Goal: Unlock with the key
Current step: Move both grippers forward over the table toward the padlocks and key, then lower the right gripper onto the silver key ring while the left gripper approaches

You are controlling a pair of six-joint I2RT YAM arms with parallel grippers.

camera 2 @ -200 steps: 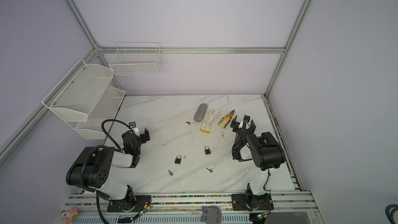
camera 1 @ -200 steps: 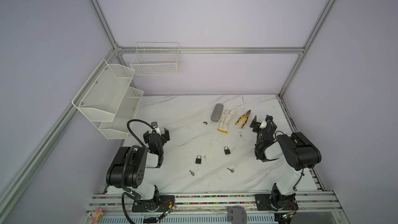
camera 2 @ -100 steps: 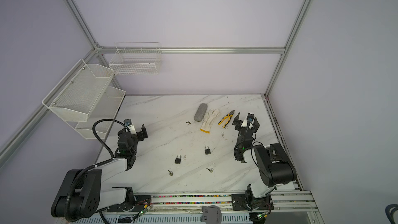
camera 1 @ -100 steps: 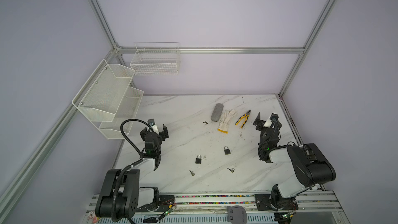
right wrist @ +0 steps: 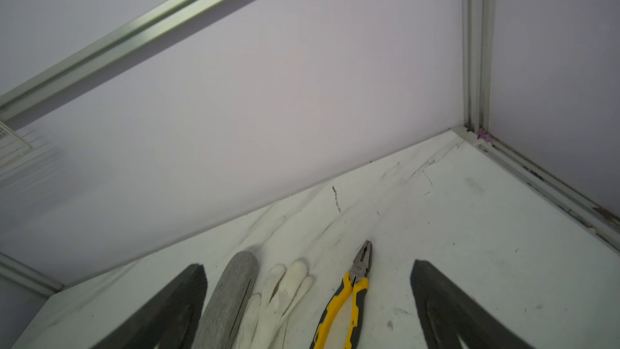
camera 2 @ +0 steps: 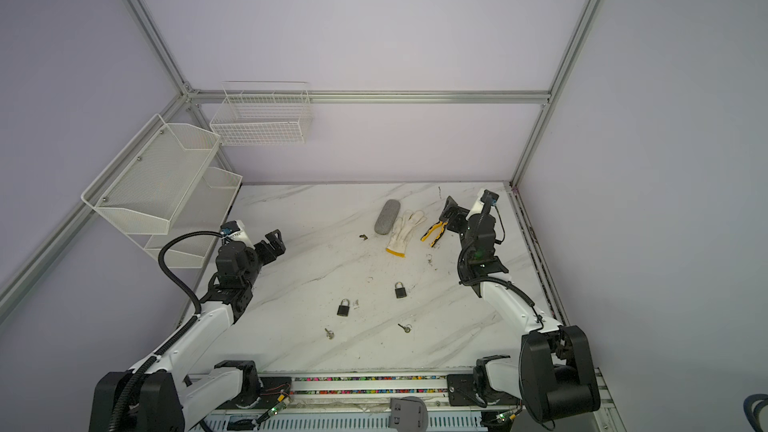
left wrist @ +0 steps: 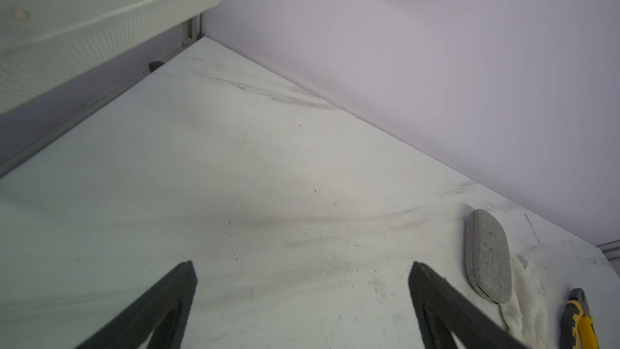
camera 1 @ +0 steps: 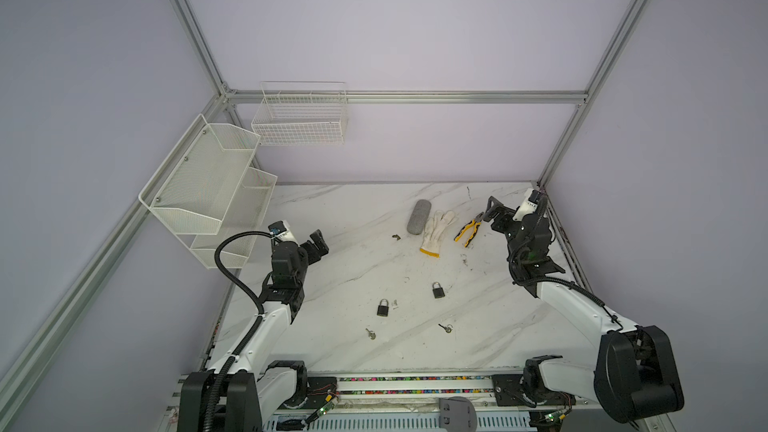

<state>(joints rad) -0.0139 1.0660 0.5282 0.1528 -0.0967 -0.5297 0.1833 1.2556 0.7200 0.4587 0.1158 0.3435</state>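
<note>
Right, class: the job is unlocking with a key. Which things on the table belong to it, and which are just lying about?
For the job: two black metal padlocks; two small silver keys.
Lying about: grey oval fabric case; white cloth glove with yellow cuff; yellow-handled pliers.

Both top views look down from high above the front of the desk (camera 1: 365, 268), facing the back wall, and share all of it. The left wrist view sits low and close, facing the corner left of the glove (left wrist: 533, 303). The right wrist view faces the corner right of it.
</note>
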